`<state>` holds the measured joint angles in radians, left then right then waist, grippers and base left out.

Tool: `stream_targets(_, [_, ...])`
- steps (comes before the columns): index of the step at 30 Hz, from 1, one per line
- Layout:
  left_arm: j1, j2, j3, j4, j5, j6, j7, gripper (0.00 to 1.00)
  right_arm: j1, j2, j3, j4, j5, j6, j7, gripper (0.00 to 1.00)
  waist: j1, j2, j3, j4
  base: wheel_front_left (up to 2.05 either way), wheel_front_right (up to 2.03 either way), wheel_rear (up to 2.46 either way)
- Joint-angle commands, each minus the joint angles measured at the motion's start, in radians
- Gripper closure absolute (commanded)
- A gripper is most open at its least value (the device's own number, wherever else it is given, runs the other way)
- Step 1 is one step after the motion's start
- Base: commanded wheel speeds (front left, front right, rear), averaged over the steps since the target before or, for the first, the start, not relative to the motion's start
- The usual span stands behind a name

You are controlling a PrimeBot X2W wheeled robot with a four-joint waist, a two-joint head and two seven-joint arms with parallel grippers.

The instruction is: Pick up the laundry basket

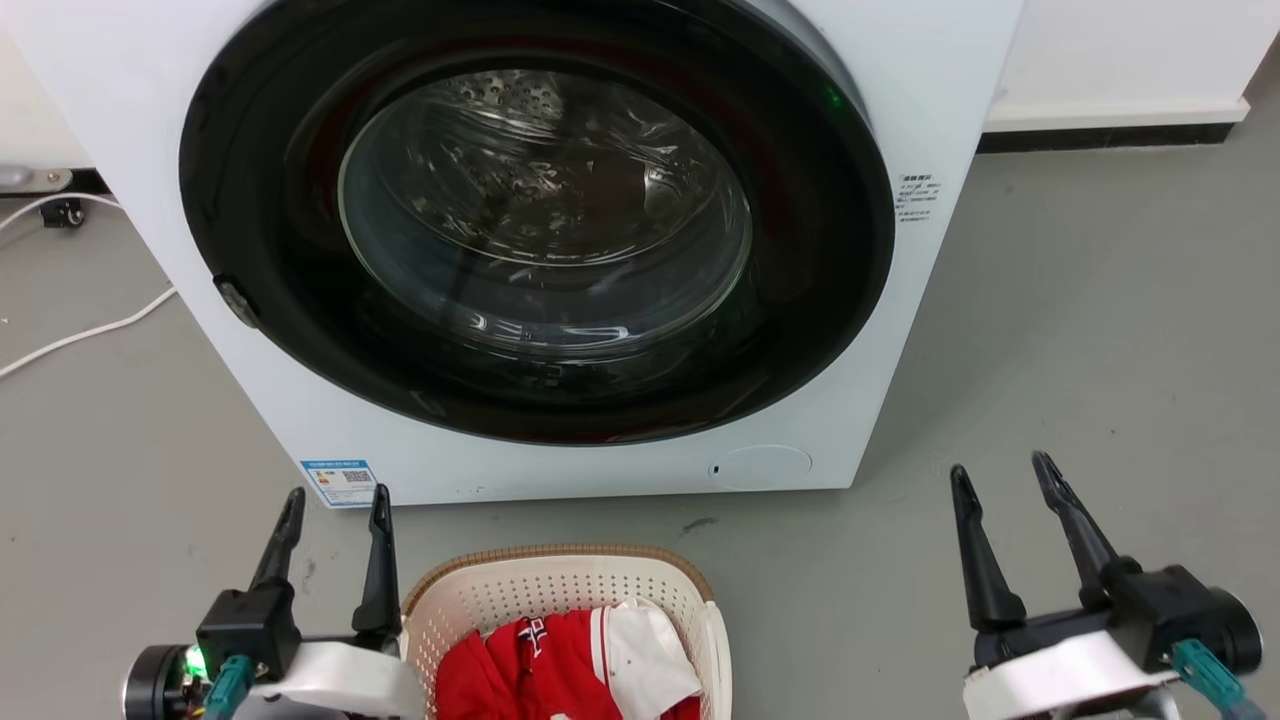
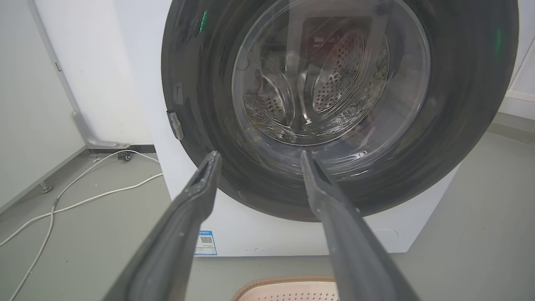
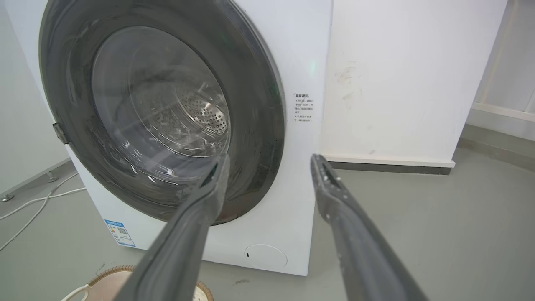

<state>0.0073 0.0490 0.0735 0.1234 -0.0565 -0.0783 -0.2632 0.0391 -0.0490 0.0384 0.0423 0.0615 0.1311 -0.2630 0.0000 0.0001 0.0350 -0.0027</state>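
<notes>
Laundry basket on floor before washing machine, ungrasped. Left gripper, right gripper either side, jaws apart. Grasp, lift remain.

— What do we count on the floor?
— We record one washing machine, upper centre, one laundry basket, lower centre, and two white cables at the left edge.
— On the machine front?
— One blue label, one printed notice, one round cover.
— Grippers?
— Two: left gripper, right gripper, two fingers each. We cannot count the clothing.
</notes>
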Motion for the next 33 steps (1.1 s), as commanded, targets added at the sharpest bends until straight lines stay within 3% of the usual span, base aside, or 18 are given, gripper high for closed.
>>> stream_targets(1, [-0.020, 0.003, 0.008, 0.009, 0.008, -0.004, -0.002, 0.00, -0.023, -0.002, 0.006, 0.006, -0.005, -0.001, -0.003, 0.00, 0.0000, -0.0001, 0.010, 0.002, 0.00, 0.00, 0.00])
stream_targets(13, [-0.198, 0.079, 0.055, 0.213, 0.025, -0.025, -0.002, 0.00, -0.197, -0.002, 0.120, 0.187, 0.011, -0.001, -0.002, 0.00, 0.0000, -0.0001, 0.158, 0.027, 0.00, 0.00, 0.00])
stream_targets(23, [-0.333, 0.134, 0.058, 0.440, 0.000, -0.044, -0.002, 0.00, -0.381, -0.002, 0.255, 0.446, -0.025, -0.001, -0.003, 0.00, 0.0000, -0.0001, 0.308, 0.040, 0.00, 0.00, 0.00])
stream_targets(33, [-0.456, 0.157, 0.041, 0.619, -0.018, -0.050, -0.002, 0.00, -0.549, -0.002, 0.360, 0.685, 0.029, -0.001, -0.003, 0.00, 0.0000, -0.0001, 0.450, 0.045, 0.00, 0.00, 0.00])
